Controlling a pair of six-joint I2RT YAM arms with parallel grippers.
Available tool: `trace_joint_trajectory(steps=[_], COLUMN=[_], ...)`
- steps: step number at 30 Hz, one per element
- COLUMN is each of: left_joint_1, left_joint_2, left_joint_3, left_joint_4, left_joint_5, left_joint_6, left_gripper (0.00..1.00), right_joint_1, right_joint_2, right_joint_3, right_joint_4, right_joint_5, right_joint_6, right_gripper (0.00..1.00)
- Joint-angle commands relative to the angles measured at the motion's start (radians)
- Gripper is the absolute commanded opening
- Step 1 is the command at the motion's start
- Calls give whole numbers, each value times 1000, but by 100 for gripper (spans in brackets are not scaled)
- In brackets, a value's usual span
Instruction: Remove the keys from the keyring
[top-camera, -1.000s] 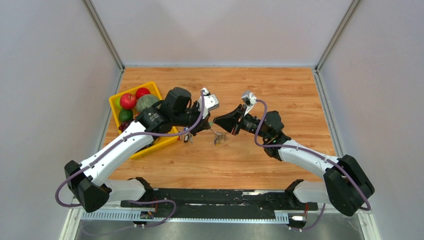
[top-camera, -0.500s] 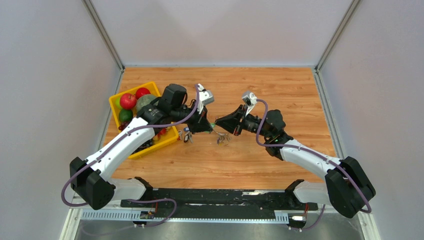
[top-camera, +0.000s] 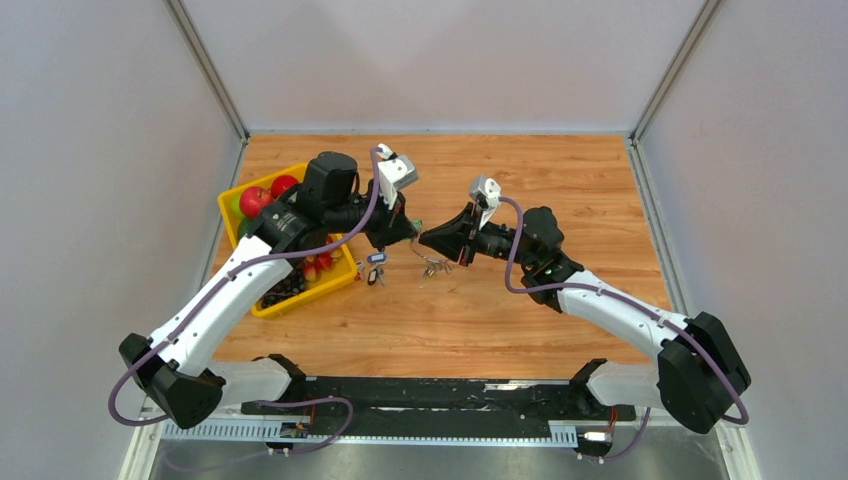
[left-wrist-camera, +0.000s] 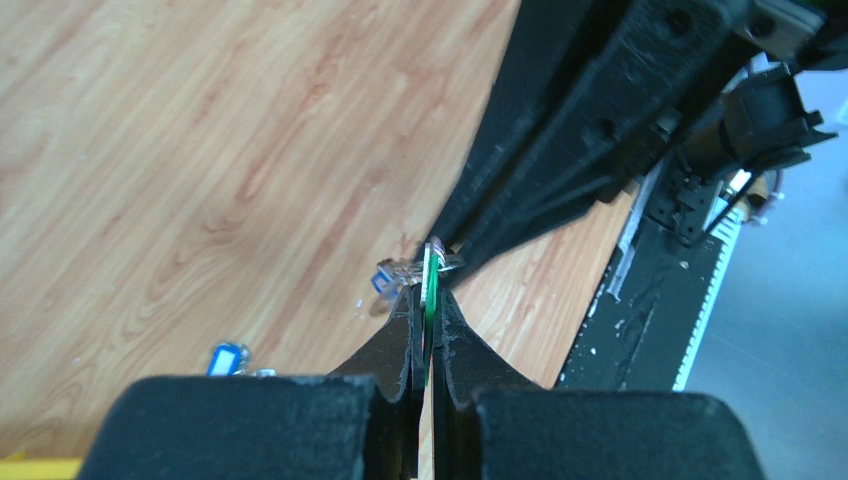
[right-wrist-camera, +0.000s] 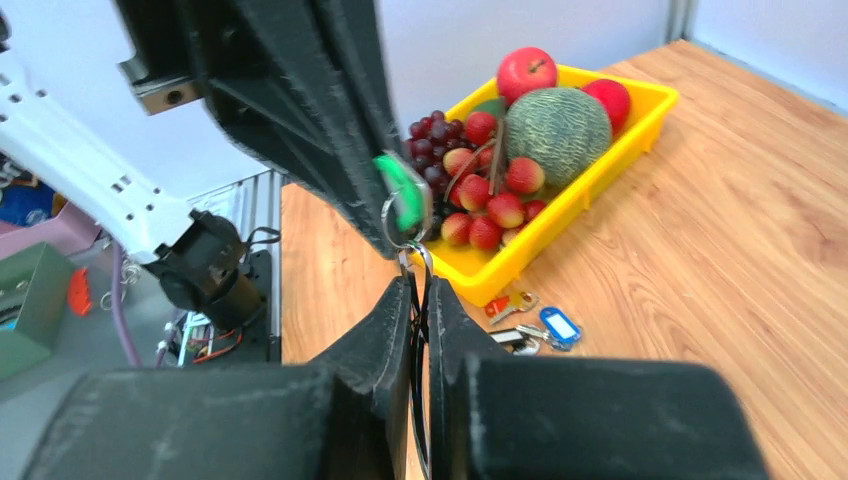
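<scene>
Keyring hangs in the air above the table, between my two claws. My right gripper is clamped on its wire, and my left gripper is pinched tight on the green-tagged key. I judge this the sliding-off step. Next I must work that key round the coil to its open end, then draw the claws apart.
</scene>
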Motion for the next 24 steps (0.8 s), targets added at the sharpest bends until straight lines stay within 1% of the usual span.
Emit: trace_joint_trajectory(steps=[1,7,9,11,13,15,18,21,24], left_joint_1=[7,6,6,7,6,6,3,-6,-17], left_joint_2=[-47,-63,-65,-68,-71,-72,-73,-77,-75], left_joint_3=[62,60,60,61,64,66,70,73,76], left_joint_4=[56,72,71,70,69,69,66,61,52], left_joint_5=[-63,-47,-47,-42,-34,-26,-18,-21,-26], left_joint_6=[-16,-18,-18,-16,-17,-17,-17,-17,-17], left_gripper=[0,0,0,0,0,0,0,0,0], right_joint_1=[35,48,50,50,54,64,91,99,100], right_joint_2=[6,35,37,33,31,30,34,31,22], right_joint_3=[29,13,11,10,12,19,35,32,24], right_joint_4=[12,79,78,76,67,47,2,6,33], right_joint_5=[-56,-68,-65,-60,-52,-40,-3,27,43], right_joint_6=[-29,10,10,4,-5,-23,-65,-73,-68], right_gripper=[0,0,12,17,23,26,27,23,28])
